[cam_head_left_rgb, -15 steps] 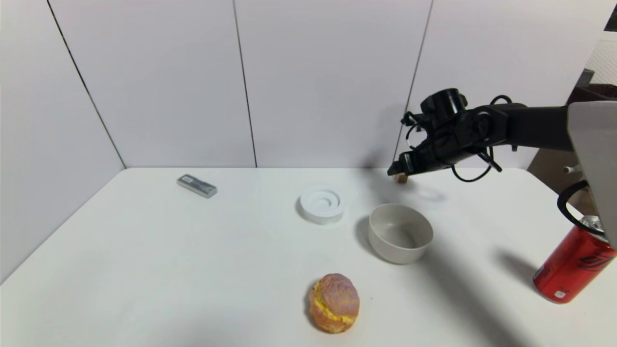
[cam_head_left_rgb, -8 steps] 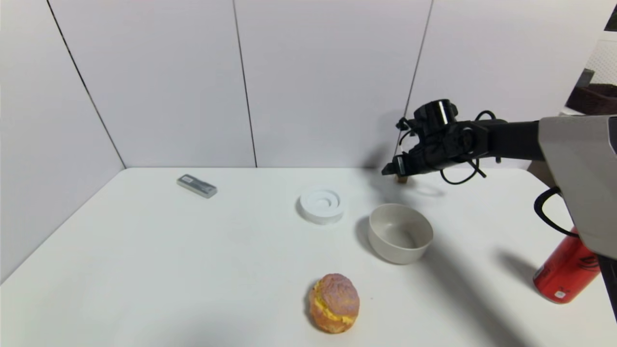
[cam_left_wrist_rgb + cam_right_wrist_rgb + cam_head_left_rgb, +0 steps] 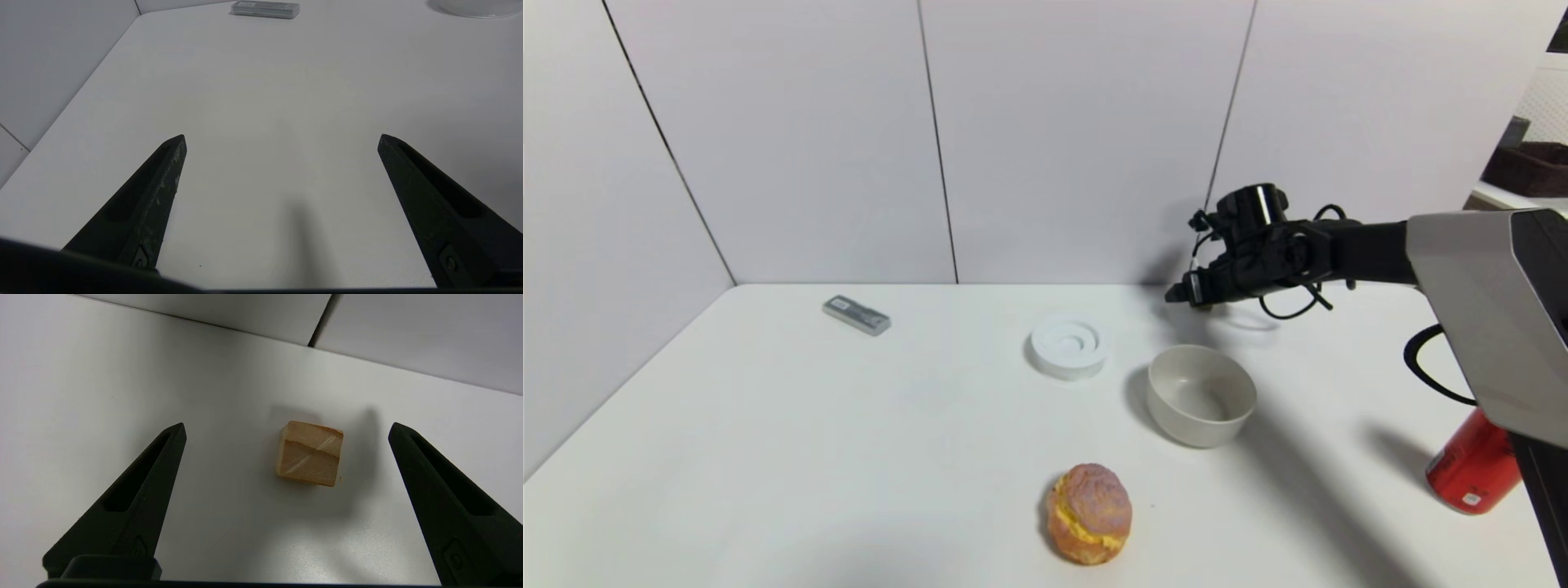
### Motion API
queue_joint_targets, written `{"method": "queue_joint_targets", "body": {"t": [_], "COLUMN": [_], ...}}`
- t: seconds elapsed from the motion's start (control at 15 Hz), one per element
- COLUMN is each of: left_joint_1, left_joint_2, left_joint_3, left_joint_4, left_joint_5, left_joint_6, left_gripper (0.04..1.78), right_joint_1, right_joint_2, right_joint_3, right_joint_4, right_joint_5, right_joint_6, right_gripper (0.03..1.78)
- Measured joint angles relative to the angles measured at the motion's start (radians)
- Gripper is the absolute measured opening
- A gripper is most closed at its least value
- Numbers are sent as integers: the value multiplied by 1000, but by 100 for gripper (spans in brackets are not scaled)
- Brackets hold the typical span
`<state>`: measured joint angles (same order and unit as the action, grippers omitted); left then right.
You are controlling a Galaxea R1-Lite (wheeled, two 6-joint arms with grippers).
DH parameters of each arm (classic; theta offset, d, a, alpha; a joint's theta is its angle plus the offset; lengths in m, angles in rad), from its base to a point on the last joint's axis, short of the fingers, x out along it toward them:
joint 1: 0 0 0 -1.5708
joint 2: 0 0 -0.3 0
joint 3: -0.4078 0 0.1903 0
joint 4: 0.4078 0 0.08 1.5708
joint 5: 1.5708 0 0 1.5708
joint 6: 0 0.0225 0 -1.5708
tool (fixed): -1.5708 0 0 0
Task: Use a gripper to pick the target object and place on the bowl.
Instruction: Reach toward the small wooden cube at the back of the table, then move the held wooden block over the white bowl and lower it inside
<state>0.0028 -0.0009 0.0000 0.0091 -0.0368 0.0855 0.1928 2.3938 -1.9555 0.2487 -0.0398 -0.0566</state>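
Right gripper (image 3: 286,428) jaws spread wide, empty, straddling one small wooden cube (image 3: 310,453) on the table (image 3: 849,425) near the back wall. One round matte bowl (image 3: 1201,394) nearer, apart. One white ring disc (image 3: 1067,348), one grey bar (image 3: 856,314), one bun (image 3: 1089,513), one red can (image 3: 1470,472). Left gripper (image 3: 282,139) wide open, empty.

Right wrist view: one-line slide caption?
Open right gripper poised over the wooden cube resting on the white table.

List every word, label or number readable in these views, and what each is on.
Nothing can be read.
Grey bar: a pale label on top, too small to read.
Red can: dark markings and a small white patch, both illegible.
Right claw: a small white label, too small to read.
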Motion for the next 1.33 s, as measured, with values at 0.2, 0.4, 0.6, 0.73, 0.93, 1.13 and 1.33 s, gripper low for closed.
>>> {"method": "queue_joint_targets", "body": {"t": [0.2, 0.4, 0.6, 0.73, 0.93, 1.13, 1.33], "left_joint_1": [0, 0, 0, 0, 0, 0, 0], "left_joint_2": [0, 0, 0, 0, 0, 0, 0], "left_joint_3": [0, 0, 0, 0, 0, 0, 0], "left_joint_4": [0, 0, 0, 0, 0, 0, 0], "left_joint_5": [0, 0, 0, 0, 0, 0, 0], "left_joint_6": [0, 0, 0, 0, 0, 0, 0], "left_gripper": [169, 169, 169, 169, 169, 169, 169], "right_joint_1": [0, 0, 0, 0, 0, 0, -5], "right_joint_2": [4, 5, 6, 6, 7, 7, 6], "right_joint_3": [0, 0, 0, 0, 0, 0, 0], "right_joint_4": [-1, -1, -3, -1, 2, -2, -3], "right_joint_5": [0, 1, 1, 1, 1, 1, 1], "right_joint_6": [0, 0, 1, 0, -1, -2, -2], "right_gripper": [171, 171, 171, 158, 110, 78, 39]}}
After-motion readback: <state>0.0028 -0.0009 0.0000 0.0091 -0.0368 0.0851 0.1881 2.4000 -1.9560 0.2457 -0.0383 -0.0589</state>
